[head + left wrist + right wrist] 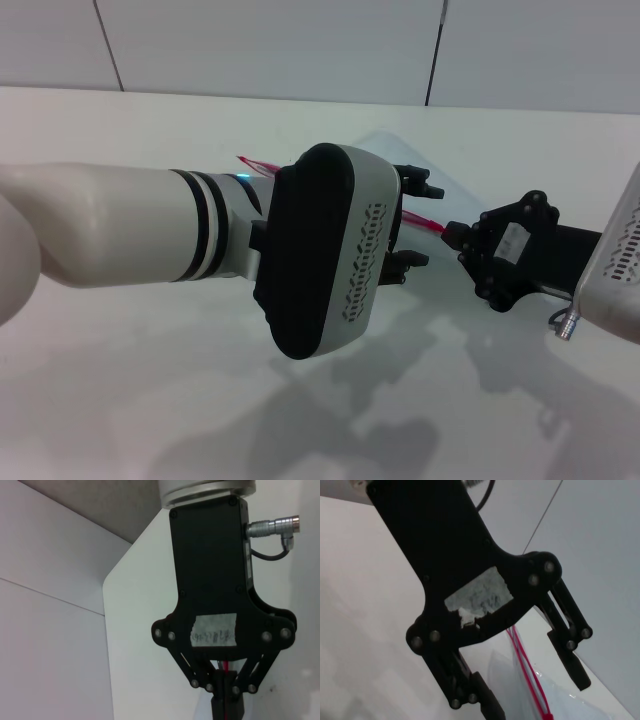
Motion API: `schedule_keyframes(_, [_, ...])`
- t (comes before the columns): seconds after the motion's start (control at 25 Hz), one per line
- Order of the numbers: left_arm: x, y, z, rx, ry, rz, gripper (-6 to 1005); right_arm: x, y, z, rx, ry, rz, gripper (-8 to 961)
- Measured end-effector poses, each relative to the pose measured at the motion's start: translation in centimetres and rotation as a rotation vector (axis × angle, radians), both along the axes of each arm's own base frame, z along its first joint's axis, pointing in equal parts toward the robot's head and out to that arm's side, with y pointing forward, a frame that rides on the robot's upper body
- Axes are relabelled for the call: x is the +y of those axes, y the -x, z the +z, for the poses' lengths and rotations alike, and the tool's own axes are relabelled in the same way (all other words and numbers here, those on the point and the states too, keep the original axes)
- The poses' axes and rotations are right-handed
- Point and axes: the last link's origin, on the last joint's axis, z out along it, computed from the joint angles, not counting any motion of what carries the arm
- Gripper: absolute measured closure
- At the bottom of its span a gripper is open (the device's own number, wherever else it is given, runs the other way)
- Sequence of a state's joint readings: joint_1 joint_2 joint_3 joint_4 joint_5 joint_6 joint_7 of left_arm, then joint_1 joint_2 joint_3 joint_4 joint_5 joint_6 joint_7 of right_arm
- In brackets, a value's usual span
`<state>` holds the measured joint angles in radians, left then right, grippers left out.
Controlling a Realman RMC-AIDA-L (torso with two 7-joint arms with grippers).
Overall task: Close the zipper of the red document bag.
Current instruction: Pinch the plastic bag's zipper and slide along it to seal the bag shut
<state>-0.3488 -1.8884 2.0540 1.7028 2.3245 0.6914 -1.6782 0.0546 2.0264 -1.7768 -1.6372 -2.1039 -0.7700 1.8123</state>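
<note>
The red document bag [398, 150] is held up above the white table, mostly hidden behind my left arm; its clear plastic also shows in the right wrist view [570, 702]. The zipper [420, 220] runs as a thin red strip along its near edge [524, 657]. My left gripper [425, 225] is open, one finger on each side of the strip, and it appears in the right wrist view [540, 697]. My right gripper [452, 236] faces it from the right, shut on the zipper's end, as the left wrist view [226, 700] shows.
The white table [150, 400] stretches beneath the bag. A grey panelled wall [300, 45] stands behind it. My bulky left forearm [320, 250] crosses the middle of the head view. The table's edge meets the wall in the left wrist view [107, 580].
</note>
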Motion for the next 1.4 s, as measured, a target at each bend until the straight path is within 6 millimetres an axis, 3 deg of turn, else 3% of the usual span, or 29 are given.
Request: schedule_keyframes(1.4, [-0.58, -0.26, -0.8, 0.012, 0.015, -0.014, 337, -0.08, 0.01, 0.1, -0.004, -0.003, 0.008, 879])
